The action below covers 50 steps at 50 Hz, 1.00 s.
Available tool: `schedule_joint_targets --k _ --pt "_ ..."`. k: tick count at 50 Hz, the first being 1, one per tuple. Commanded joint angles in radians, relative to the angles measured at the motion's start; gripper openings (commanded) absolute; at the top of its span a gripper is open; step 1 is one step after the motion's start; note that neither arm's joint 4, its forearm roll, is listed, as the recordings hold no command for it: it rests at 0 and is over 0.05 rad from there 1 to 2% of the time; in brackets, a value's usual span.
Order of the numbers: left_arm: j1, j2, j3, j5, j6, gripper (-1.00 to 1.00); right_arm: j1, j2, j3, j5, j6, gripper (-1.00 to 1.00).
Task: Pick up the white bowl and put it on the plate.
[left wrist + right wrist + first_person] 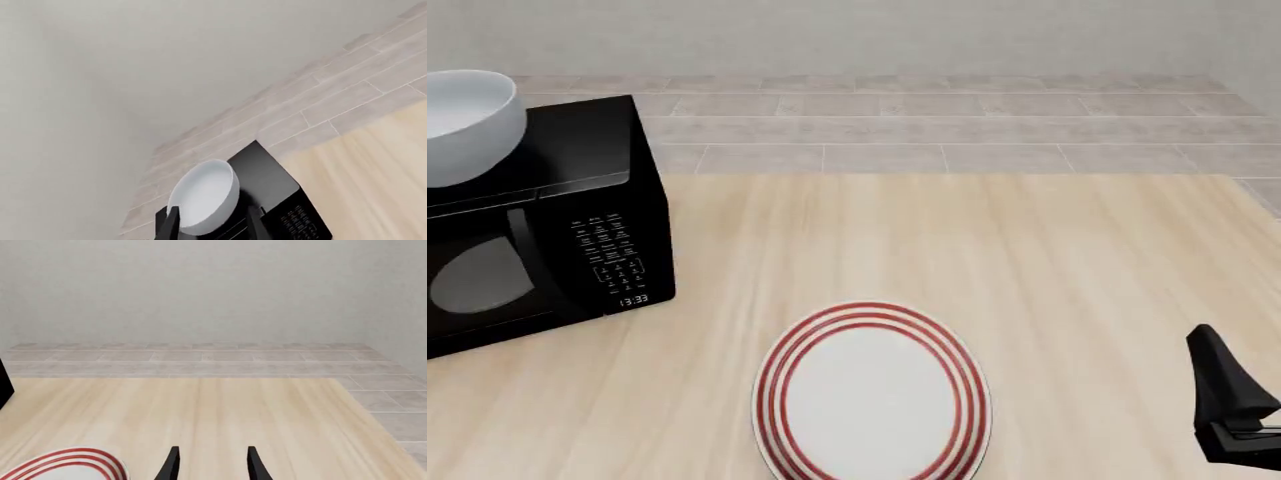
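Note:
The white bowl [465, 122] rests on the top of the black microwave at the far left of the front view. In the left wrist view the white bowl [205, 196] sits beyond my left gripper's [212, 227] dark fingers, which are open and not holding it. The left arm itself does not show in the front view. The plate [872, 395], flat with red rings, lies on the wooden table near the front edge, and its rim shows in the right wrist view [67, 465]. My right gripper [212, 467] is open and holds nothing, low at the front right [1228, 395], to the right of the plate.
A black microwave [547, 220] stands on the table's left side, under the bowl; its top also shows in the left wrist view [277, 192]. Beyond the wooden table [988, 250] lie a tiled floor and a pale wall.

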Motion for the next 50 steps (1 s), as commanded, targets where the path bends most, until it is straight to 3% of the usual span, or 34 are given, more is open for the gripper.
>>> schedule_joint_targets --k 1,3,9,11,15,23,26,33,35,43,50 --pt "0.023 0.133 -0.255 0.162 0.104 1.00 0.000 -0.001 0.000 0.001 0.000 1.00" --pt "0.033 0.160 -0.298 0.186 0.113 1.00 0.000 0.001 0.001 -0.002 0.000 1.00" --pt "0.037 0.174 -0.293 0.205 0.201 1.00 0.000 0.000 0.001 0.000 0.000 1.00" --pt "0.036 0.199 -0.334 0.242 0.191 1.00 0.000 0.000 0.002 -0.002 0.000 1.00" --pt "0.040 0.216 -0.304 0.256 0.254 1.00 0.000 -0.003 0.002 0.001 0.000 1.00" --pt "0.065 0.290 -0.341 0.309 0.284 1.00 0.000 -0.004 0.001 0.003 0.000 1.00" --pt "0.079 0.339 -0.418 0.333 0.256 1.00 0.000 -0.004 0.001 0.003 0.000 1.00" --pt "0.048 0.325 -0.383 0.386 0.290 1.00 0.000 -0.004 0.001 0.003 0.000 1.00" --pt "0.054 0.310 -0.310 0.350 0.302 1.00 0.000 -0.004 0.001 0.003 0.000 1.00" --pt "0.068 0.355 -0.325 0.331 0.339 1.00 0.000 -0.003 0.001 0.002 0.000 1.00" --pt "0.090 0.393 -0.274 0.281 0.377 1.00 0.000 -0.004 0.001 0.002 0.000 1.00"
